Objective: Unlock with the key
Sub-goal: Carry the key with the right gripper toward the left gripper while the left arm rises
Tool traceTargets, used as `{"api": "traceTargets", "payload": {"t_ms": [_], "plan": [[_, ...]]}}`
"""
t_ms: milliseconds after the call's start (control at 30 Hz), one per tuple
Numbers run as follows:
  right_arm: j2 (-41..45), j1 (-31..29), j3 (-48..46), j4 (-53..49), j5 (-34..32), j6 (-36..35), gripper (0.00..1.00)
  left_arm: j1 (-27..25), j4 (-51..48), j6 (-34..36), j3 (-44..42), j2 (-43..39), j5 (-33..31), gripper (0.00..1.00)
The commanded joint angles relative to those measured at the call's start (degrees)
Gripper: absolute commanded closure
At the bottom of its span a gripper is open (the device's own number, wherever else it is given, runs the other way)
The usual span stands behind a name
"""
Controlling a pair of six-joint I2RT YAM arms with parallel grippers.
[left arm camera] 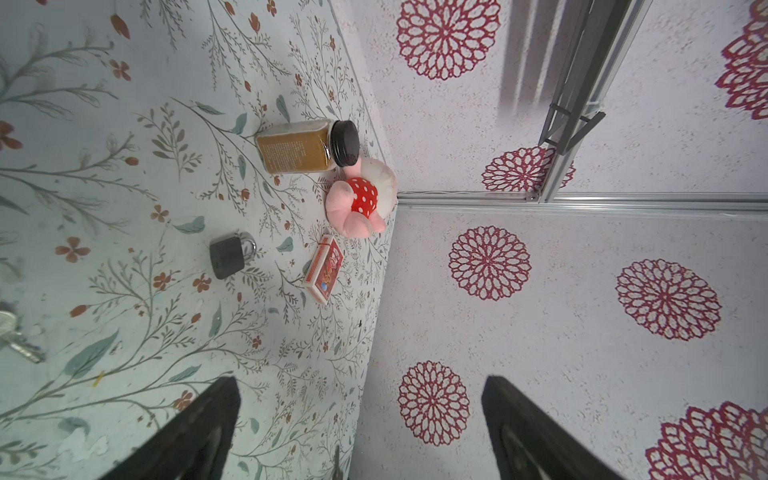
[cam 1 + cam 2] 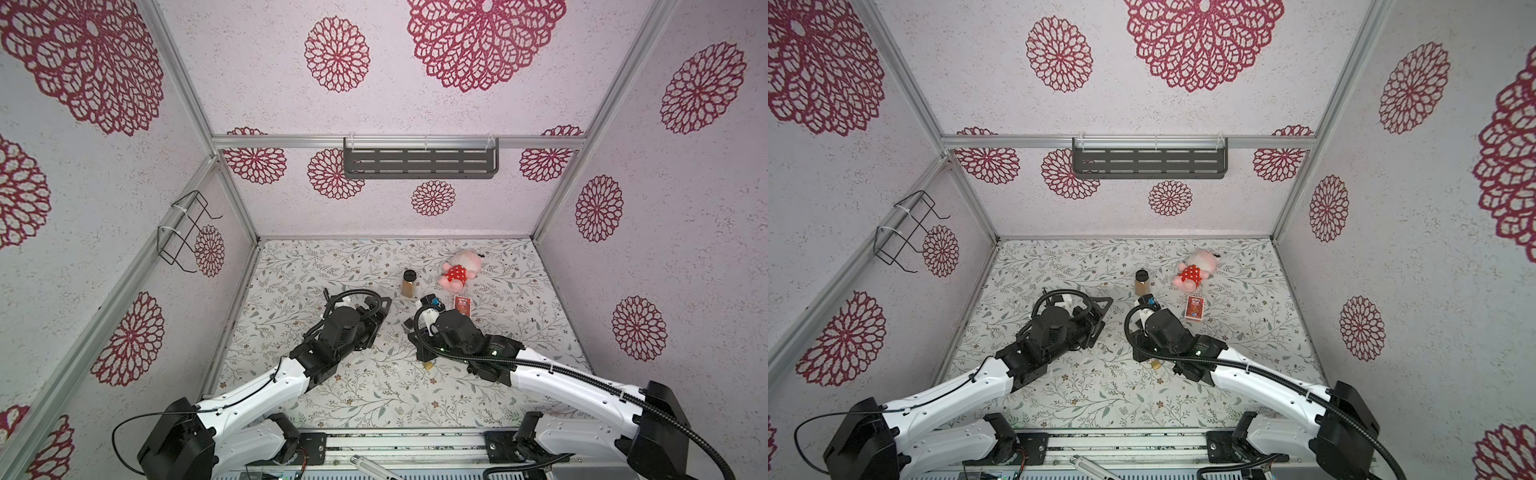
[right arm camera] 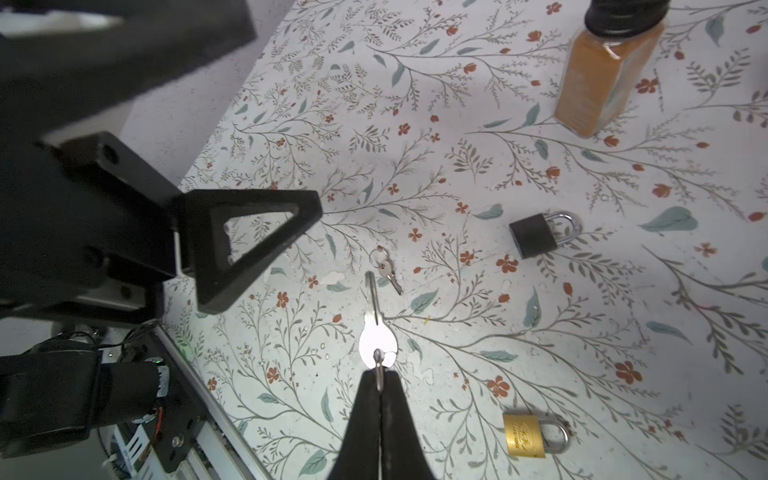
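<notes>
My right gripper [image 3: 379, 372] is shut on a silver key [image 3: 377, 332] at its bow end, and the blade points away from the jaws above the table. A second small key [image 3: 387, 271] on a ring lies flat just past the blade tip. A black padlock [image 3: 536, 235] lies on its side further off, and it also shows in the left wrist view as the black padlock [image 1: 227, 255]. A brass padlock [image 3: 524, 434] lies near the right gripper. My left gripper [image 1: 361, 379] is open and empty, hovering left of the keys.
A spice jar [image 2: 409, 283], a pink plush toy [image 2: 459, 270] and a red card box [image 2: 461, 306] sit toward the back of the floral table. A grey shelf [image 2: 419, 162] hangs on the back wall and a wire rack [image 2: 187, 232] on the left wall.
</notes>
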State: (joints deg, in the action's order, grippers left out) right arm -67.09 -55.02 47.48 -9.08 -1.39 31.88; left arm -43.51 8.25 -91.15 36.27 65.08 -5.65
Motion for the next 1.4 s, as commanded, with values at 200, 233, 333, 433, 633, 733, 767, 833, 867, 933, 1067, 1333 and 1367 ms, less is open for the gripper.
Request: {"api": "traceTargets", "payload": {"t_ms": [200,233,333,433,633,733,767,833,867,933,1067,1333,1367], "plan": [[0.1,0.2,1.2,10.6,4.8,-1.0,1.00,-1.1,6.3,-6.7,1.1,2.5,-1.1,0.12],[-0.2,0.3,1.6,10.5,4.6,-1.1,1.00,-1.1,6.2,-6.5,1.2,2.5,-1.2,0.14],[-0.8,0.3,2.3,9.2,3.3,-1.3,1.00,-1.1,2.1,-4.6,3.1,2.7,-0.8,0.19],[-0.8,0.4,2.0,9.4,2.5,-1.1,1.00,-1.2,1.3,-3.7,3.2,2.4,-0.7,0.28],[-1.4,0.7,2.8,10.6,3.2,-1.1,1.00,-1.2,1.3,-2.2,3.2,2.5,0.0,0.44],[-1.8,0.8,3.1,11.1,3.4,-1.0,1.00,-1.2,1.0,-1.5,3.5,3.1,1.0,0.49],[-2.0,0.9,3.3,10.8,3.5,-1.1,1.00,-1.2,1.3,-1.2,3.5,3.4,1.4,0.52],[-2.4,1.0,3.4,10.8,3.8,-1.0,1.00,-1.4,1.4,-0.5,3.5,3.3,1.9,0.57],[-2.5,1.0,3.4,10.9,3.9,-1.0,1.00,-1.3,1.3,-0.4,3.5,3.3,1.9,0.58],[-2.5,1.1,3.4,11.0,4.0,-0.9,1.00,-1.4,1.2,-0.2,3.3,3.1,1.9,0.64],[-2.6,1.3,3.5,10.9,3.9,-0.8,1.00,-1.4,1.2,-0.1,3.0,3.2,2.3,0.76],[-4.1,1.6,4.2,10.7,4.9,-0.7,1.00,-1.4,-0.2,1.1,3.2,3.1,2.8,0.82],[-4.2,1.6,4.4,10.5,4.9,-0.7,1.00,-1.4,-0.3,1.3,3.2,3.1,3.0,0.84]]}}
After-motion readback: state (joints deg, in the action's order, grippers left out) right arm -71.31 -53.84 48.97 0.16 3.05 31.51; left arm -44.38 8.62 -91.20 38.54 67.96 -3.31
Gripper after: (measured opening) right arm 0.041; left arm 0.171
